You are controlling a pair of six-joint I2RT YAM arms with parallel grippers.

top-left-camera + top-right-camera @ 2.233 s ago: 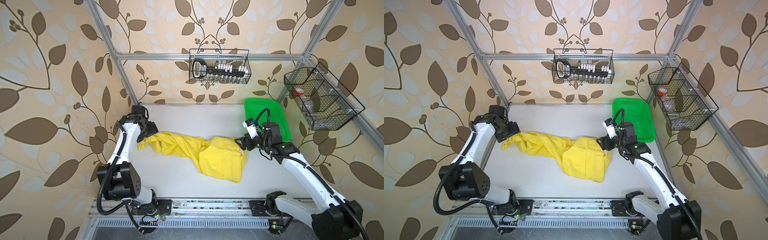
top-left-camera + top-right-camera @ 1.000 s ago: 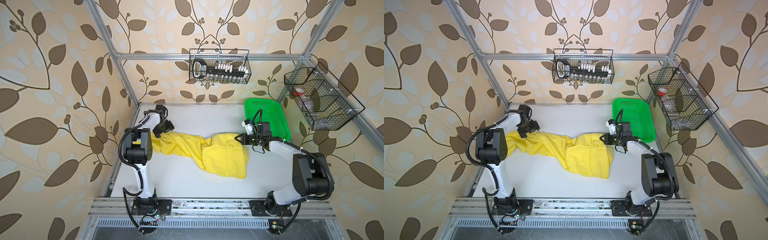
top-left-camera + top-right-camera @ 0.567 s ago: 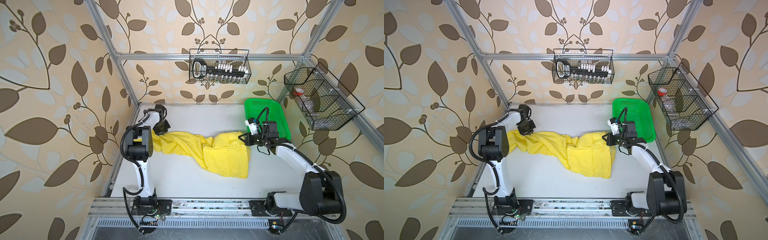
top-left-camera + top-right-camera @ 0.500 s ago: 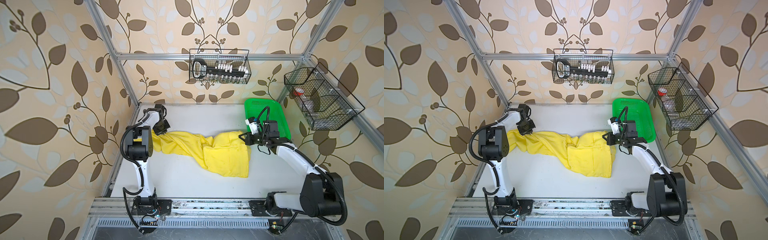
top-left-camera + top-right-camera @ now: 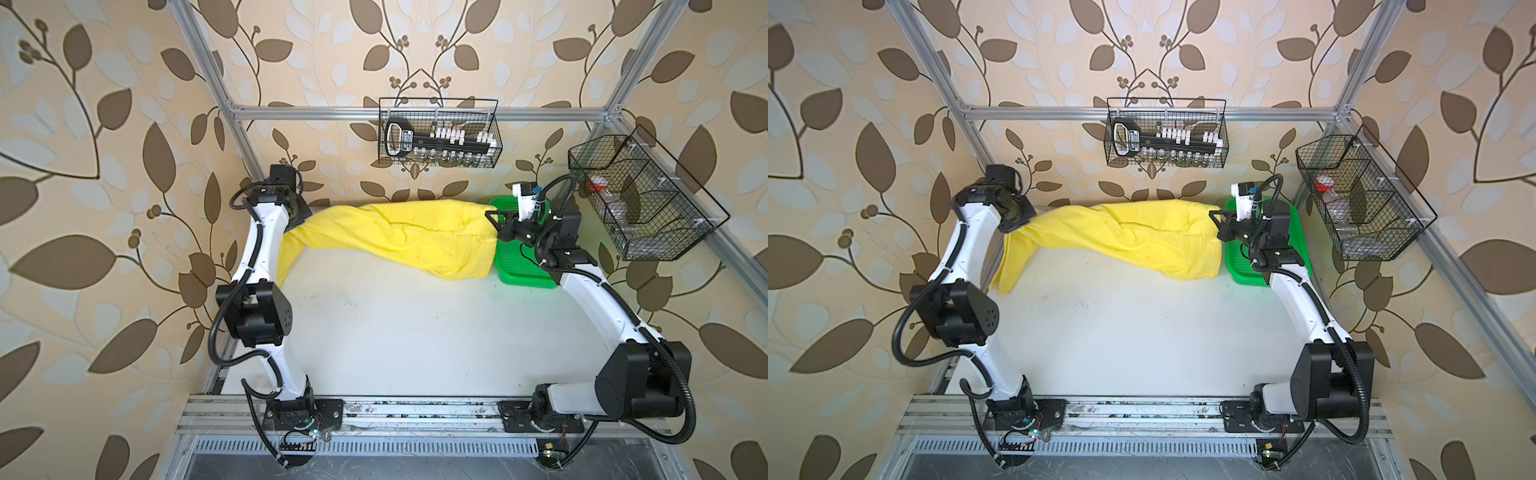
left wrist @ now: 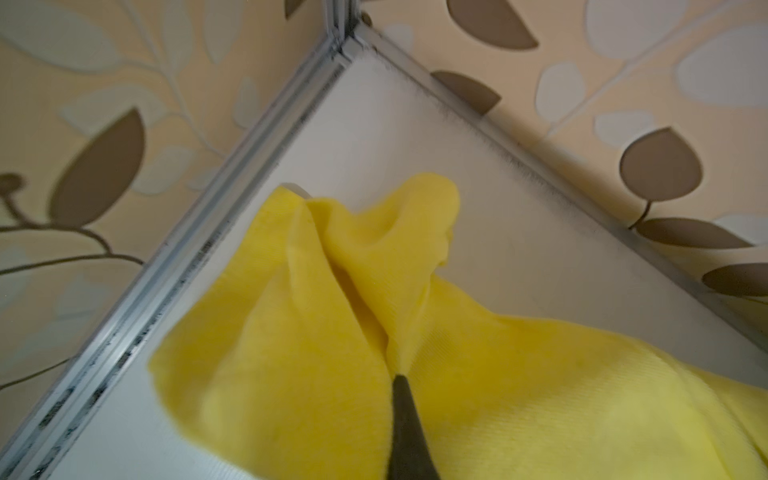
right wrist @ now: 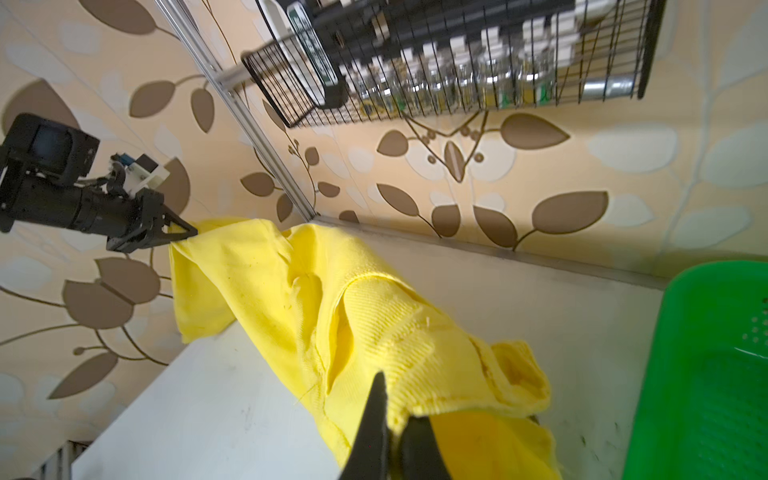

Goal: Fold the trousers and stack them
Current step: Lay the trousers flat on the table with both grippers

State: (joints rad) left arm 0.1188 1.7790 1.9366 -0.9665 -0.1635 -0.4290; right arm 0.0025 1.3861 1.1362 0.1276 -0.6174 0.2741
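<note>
We log: left gripper [image 7: 188,232] just clenched on leg end of bright yellow cloth trousers [image 5: 399,237], 11 o'clock. Right gripper [image 5: 491,217] pinches waist end, 1 o'clock. Garment now lifted, slung between both above white tabletop [image 5: 395,332], 12 o'clock edge. We judge it ready for spreading; fold not begun.

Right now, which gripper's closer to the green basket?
Right. The right gripper, shut on the trousers, hangs at the edge of the green basket; the left gripper grips their other end, across the table from it.
</note>
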